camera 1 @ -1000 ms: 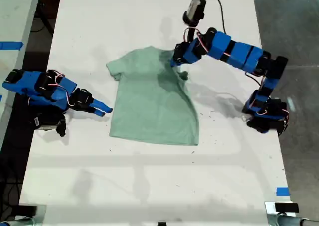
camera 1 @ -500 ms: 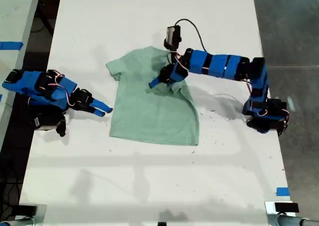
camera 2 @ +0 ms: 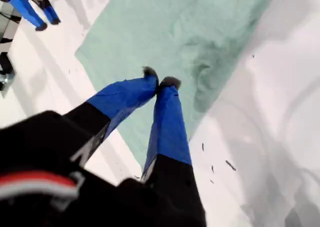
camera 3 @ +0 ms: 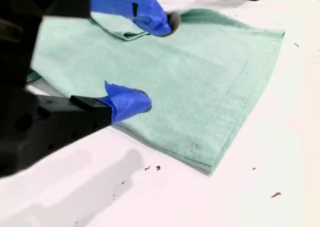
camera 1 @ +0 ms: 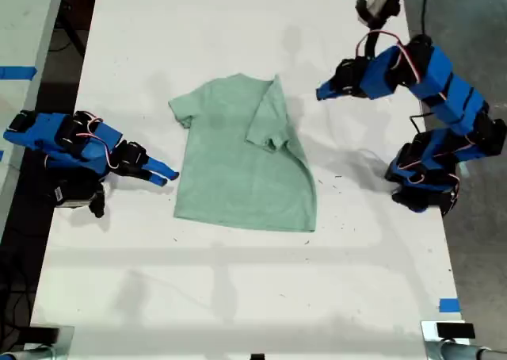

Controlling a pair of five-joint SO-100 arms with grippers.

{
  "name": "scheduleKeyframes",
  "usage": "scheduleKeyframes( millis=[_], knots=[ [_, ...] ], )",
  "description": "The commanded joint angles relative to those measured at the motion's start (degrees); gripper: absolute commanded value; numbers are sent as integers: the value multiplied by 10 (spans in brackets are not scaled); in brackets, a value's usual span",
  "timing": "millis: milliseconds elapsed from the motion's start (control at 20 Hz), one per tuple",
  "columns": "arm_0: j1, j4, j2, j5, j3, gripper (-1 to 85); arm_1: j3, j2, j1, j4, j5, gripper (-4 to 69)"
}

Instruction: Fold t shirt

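The pale mint-green t shirt (camera 1: 226, 174) lies flat mid-table, its sleeve on the exterior view's right folded inward over the chest (camera 1: 268, 122). My first gripper (camera 1: 321, 94) hangs shut and empty above the table, off the shirt's edge toward the exterior view's right. Its wrist view looks down past the closed gripper (camera 2: 160, 80) onto the t shirt (camera 2: 165, 27). My second gripper (camera 1: 169, 174) rests low at the shirt's edge on the exterior view's left. It is the open gripper (camera 3: 159, 62) in its own wrist view, with the t shirt (camera 3: 210, 77) just beyond its fingertips and untouched.
The white table (camera 1: 238, 296) extends well past the shirt on all sides. Blue tape marks sit at the exterior view's lower right (camera 1: 449, 304) and on a neighbouring surface at its left (camera 1: 16, 72). The first arm's base (camera 1: 424, 189) stands near the table's right edge in the exterior view.
My first gripper carried the sleeve inward over the shirt, let it go, then lifted and drew back toward the exterior view's right. The sleeve now lies folded. The second arm stayed still.
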Motion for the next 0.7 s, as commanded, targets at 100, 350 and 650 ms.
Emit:
scheduleKeyframes(
  millis=[100,350,650],
  knots=[
    [-3,0,3,4,1,211,517,573,-111,-98,88,5],
    [-3,0,4,4,1,211,817,647,-147,-113,125,-12],
    [-1,1,4,4,0,211,851,647,-143,-106,156,-25]
  ],
)
